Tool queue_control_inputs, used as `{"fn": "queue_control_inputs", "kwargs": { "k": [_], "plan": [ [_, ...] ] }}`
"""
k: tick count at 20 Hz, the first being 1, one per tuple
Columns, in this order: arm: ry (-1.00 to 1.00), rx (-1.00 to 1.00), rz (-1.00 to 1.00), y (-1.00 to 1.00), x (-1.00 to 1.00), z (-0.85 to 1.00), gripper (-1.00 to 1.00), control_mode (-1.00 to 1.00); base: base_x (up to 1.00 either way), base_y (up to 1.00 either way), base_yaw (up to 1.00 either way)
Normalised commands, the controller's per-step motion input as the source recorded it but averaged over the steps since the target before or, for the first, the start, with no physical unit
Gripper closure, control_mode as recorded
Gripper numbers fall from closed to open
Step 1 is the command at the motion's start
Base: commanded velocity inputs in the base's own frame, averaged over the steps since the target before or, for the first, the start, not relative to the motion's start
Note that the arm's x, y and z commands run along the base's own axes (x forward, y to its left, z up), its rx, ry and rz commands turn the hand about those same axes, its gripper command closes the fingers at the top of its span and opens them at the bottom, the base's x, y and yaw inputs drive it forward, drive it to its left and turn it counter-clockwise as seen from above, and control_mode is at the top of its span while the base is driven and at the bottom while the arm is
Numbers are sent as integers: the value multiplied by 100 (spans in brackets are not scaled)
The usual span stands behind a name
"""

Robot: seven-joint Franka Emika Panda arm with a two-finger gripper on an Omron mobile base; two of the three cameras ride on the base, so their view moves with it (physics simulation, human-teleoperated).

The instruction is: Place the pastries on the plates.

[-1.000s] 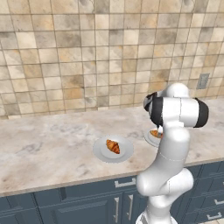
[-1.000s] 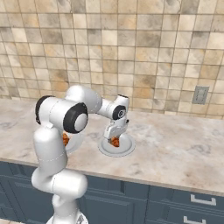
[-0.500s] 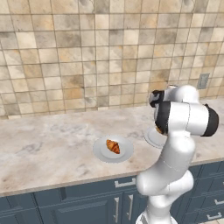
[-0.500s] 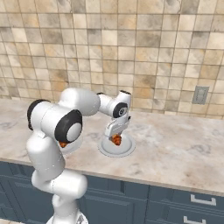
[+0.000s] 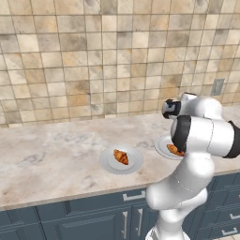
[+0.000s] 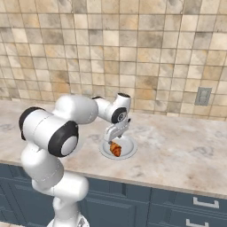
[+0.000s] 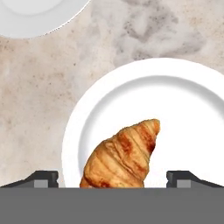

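Croissants are two, and we see each one lying on its own plate on the marble counter (image 5: pixel 56 154). In the left base view, the left croissant (image 5: pixel 121 156) lies near the middle of the left plate (image 5: pixel 108 165), with bare counter around the plate. The right croissant (image 5: pixel 174 150) lies on the right plate (image 5: pixel 161 144), and our arm covers part of this plate from this side.

In the right base view, we see the right croissant (image 6: pixel 115 149) on its plate (image 6: pixel 128 150), and the gripper (image 6: pixel 114 135) hangs just above it, pointing down. The gripper is apart from the croissant; nothing is between the fingers.

In the hand view, the croissant (image 7: pixel 122 157) lies on the white plate (image 7: pixel 188 109), toward the lower part of the picture, with one tapered end pointing up and to the right. The two fingertips (image 7: pixel 41 178) stand wide apart, one at each side of the croissant, and both are clear of it. So the gripper is wide and holds nothing. A part of the other plate (image 7: pixel 30 17) shows at the top left corner, and a strip of counter lies between the two plates.

Behind the counter is a tiled wall (image 6: pixel 133 53) with an outlet (image 6: pixel 203 96). Below the counter are dark blue cabinets (image 5: pixel 93 220).
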Motion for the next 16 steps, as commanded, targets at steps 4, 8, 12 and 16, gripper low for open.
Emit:
{"fn": "queue_control_inputs", "kwargs": {
  "k": [4,8,12,16],
  "plan": [
    [0,0,-8,-6,-3,15,-100,-100,0,0,0],
    [-1,0,-11,-1,-29,40,-100,-100,0,0,0],
    [-6,0,-7,2,-49,63,-100,-100,0,0,0],
    [-7,0,-10,19,-41,60,-100,-100,0,0,0]
  ]
}}
